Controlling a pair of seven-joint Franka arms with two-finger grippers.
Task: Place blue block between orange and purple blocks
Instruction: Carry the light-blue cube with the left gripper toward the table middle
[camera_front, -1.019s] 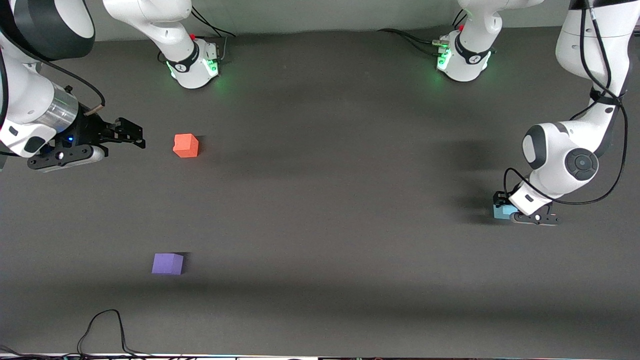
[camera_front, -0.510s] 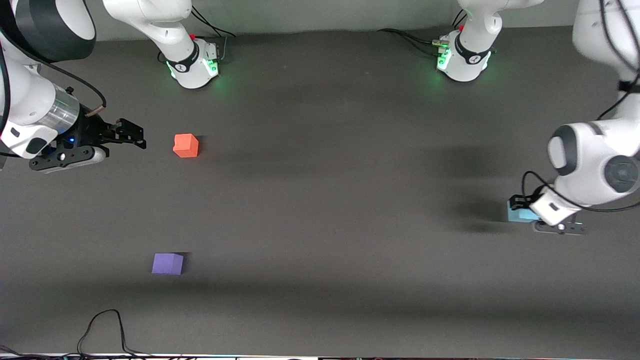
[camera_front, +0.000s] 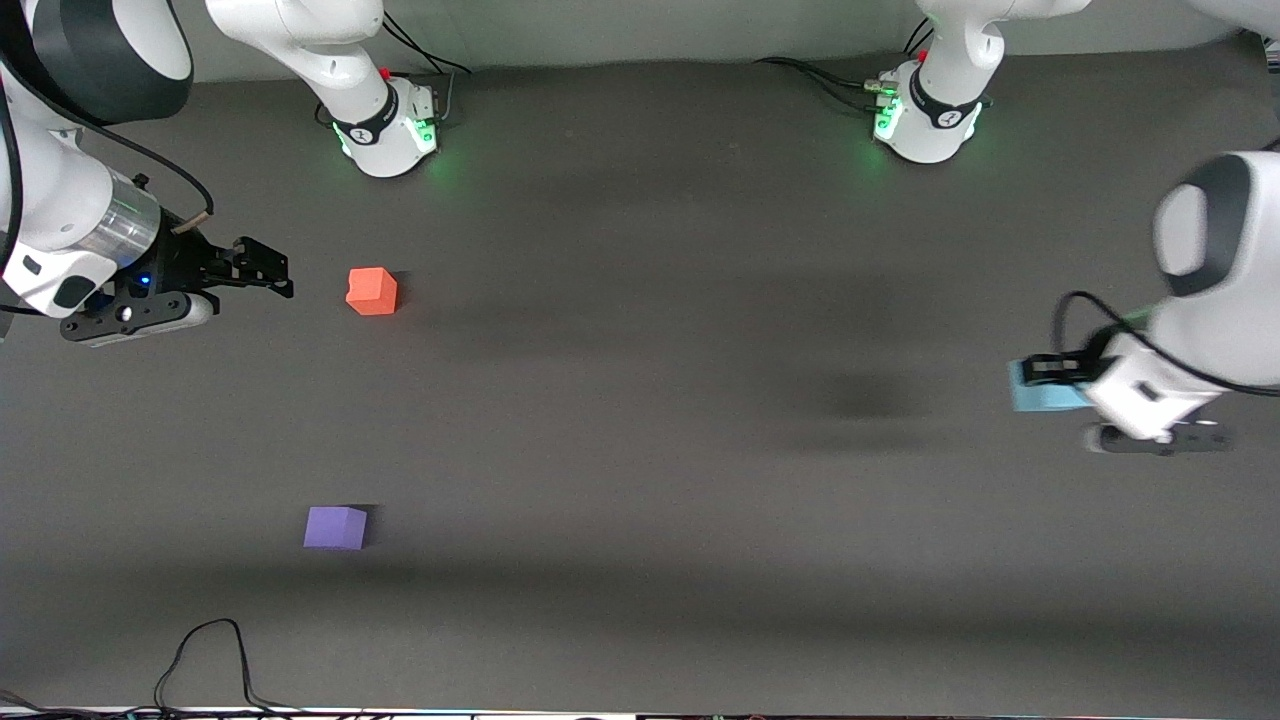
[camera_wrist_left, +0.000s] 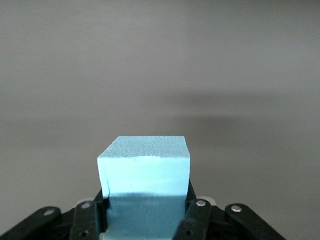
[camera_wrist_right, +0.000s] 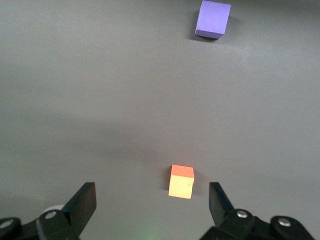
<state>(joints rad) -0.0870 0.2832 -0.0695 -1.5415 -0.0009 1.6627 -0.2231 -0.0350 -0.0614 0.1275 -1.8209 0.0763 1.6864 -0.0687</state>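
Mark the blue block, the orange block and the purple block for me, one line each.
blue block (camera_wrist_left: 145, 167): left wrist view, on its lit front face above the left tool's fingers.
orange block (camera_front: 372, 291): front view, middle of its top face.
purple block (camera_front: 335, 527): front view, middle of its top face.

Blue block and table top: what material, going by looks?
Blue block: likely foam, matte; pebbled grain and a slight dent line where the left claw is shut on it. Table: dark grey matte sheet, no glare; material unclear.
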